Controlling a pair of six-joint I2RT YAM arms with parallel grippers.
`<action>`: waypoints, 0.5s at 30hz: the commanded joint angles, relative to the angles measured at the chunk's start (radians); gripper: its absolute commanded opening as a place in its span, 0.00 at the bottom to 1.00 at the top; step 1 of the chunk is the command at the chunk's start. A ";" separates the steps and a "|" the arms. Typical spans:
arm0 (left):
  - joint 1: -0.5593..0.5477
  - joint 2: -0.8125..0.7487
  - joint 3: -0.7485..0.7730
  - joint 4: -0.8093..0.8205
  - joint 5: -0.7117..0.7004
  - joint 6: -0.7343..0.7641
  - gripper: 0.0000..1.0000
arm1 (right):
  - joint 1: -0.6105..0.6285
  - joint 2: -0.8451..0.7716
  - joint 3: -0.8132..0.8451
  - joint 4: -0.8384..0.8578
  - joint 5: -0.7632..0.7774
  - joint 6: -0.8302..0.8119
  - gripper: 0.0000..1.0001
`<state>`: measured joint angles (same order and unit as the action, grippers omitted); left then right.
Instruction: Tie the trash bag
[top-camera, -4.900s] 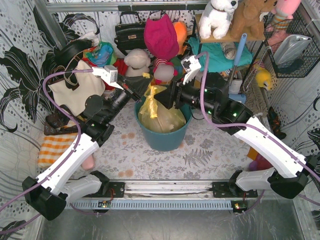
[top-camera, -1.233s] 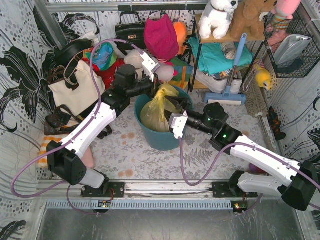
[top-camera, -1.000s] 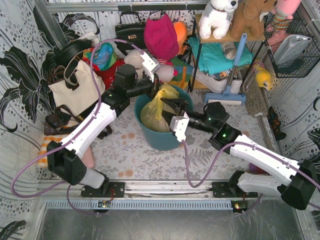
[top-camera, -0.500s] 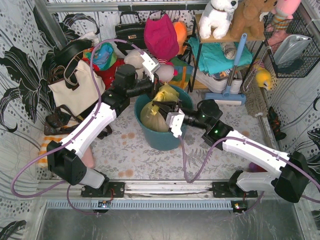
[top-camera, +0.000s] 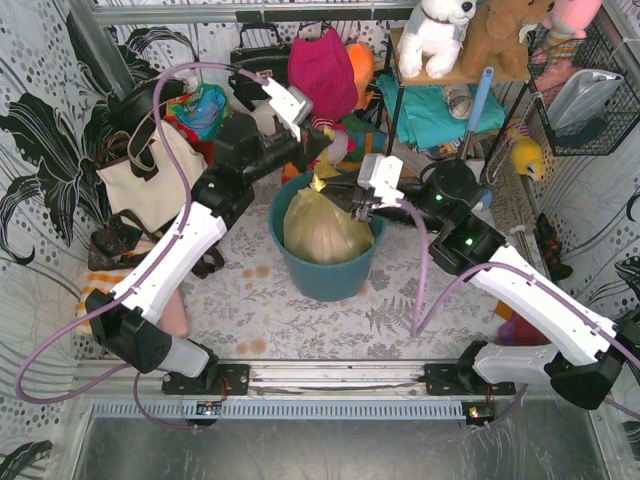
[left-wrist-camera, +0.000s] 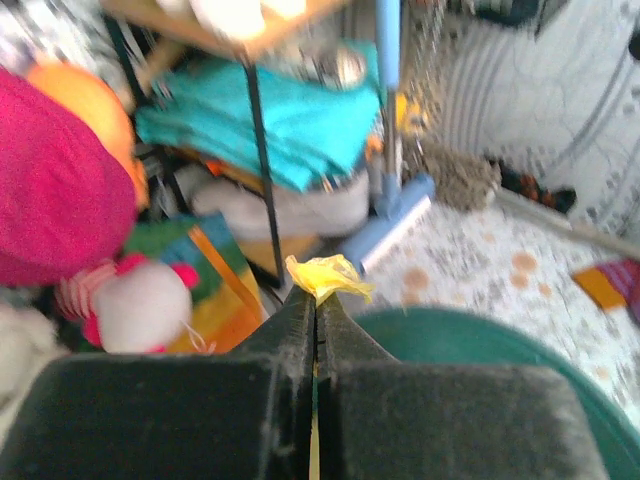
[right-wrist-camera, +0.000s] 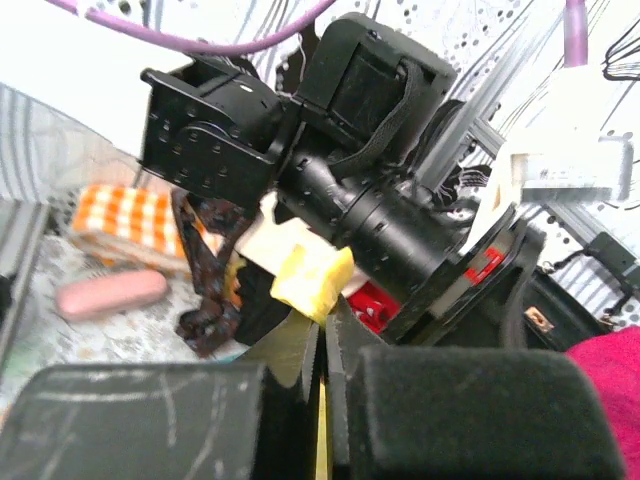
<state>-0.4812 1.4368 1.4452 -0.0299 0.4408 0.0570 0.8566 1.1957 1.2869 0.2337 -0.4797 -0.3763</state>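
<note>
Trash bag (top-camera: 322, 228) sits in the teal bin (top-camera: 300, 282), left gripper (left-wrist-camera: 315, 305) and right gripper (right-wrist-camera: 322, 335) each clamped tight on one yellow handle strip (left-wrist-camera: 325, 277) just above the bin, likely held clear for knotting.

The trash bag (top-camera: 322, 230) sits in the bin (top-camera: 325, 280), the tote bag (top-camera: 150, 185) to its left, the shelf (top-camera: 470, 76) behind-right.
</note>
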 joint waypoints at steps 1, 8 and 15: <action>0.006 0.040 0.113 0.075 -0.121 0.017 0.00 | 0.002 -0.027 0.037 -0.130 -0.078 0.172 0.00; 0.006 0.074 -0.055 0.123 -0.242 0.011 0.00 | 0.001 -0.151 -0.340 0.048 -0.053 0.423 0.00; 0.040 0.163 0.077 0.072 -0.293 -0.014 0.00 | 0.001 -0.172 -0.318 0.047 -0.108 0.437 0.00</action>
<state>-0.4690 1.5845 1.3972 0.0200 0.2111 0.0483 0.8528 1.0618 0.8753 0.2340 -0.5095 0.0193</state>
